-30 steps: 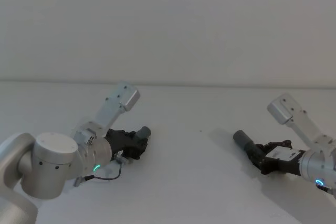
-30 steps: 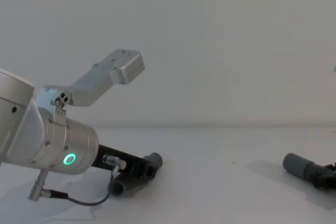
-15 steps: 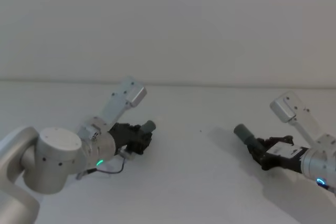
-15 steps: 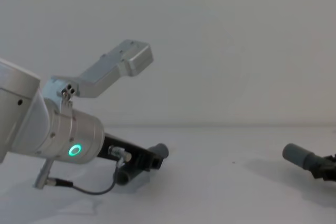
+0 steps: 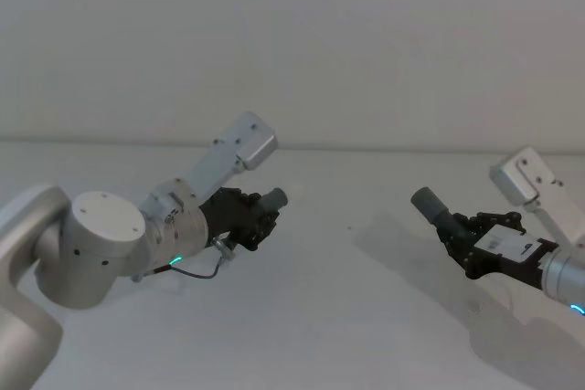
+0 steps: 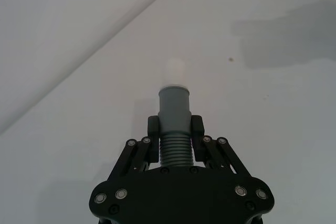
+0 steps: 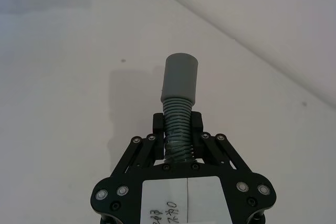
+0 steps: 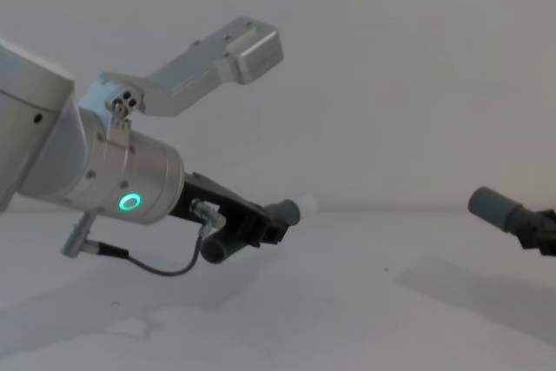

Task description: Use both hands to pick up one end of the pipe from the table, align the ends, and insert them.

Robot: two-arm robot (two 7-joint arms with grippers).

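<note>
While soft shadows lie across it, table (image 5: 347,340): plain white and matte, running back to a pale wall.
Left wrist (image 8: 143,190): silver cylinder with a lit green ring, at the robot's left, angled in toward the middle.
Left gripper (image 5: 260,218): clear of the table, black fingers (image 6: 154,127) clamped on the ribs of the left hose piece just behind its cuff.
Right gripper (image 5: 463,237): at the robot's right, also clear of the table, clenched on the ribs of the right hose piece just behind its cuff.
Left hose piece (image 6: 175,150): dark grey and ribbed; in the chest view a second dark end hangs under the gripper.
Right hose piece (image 7: 177,121): dark grey ribs pinched between the fingers.
Left cuff (image 5: 274,198): smooth grey, pointing toward the robot's right.
Right cuff (image 5: 427,203): smooth grey, tilted up toward the left; well apart from the left cuff, bare table between.
</note>
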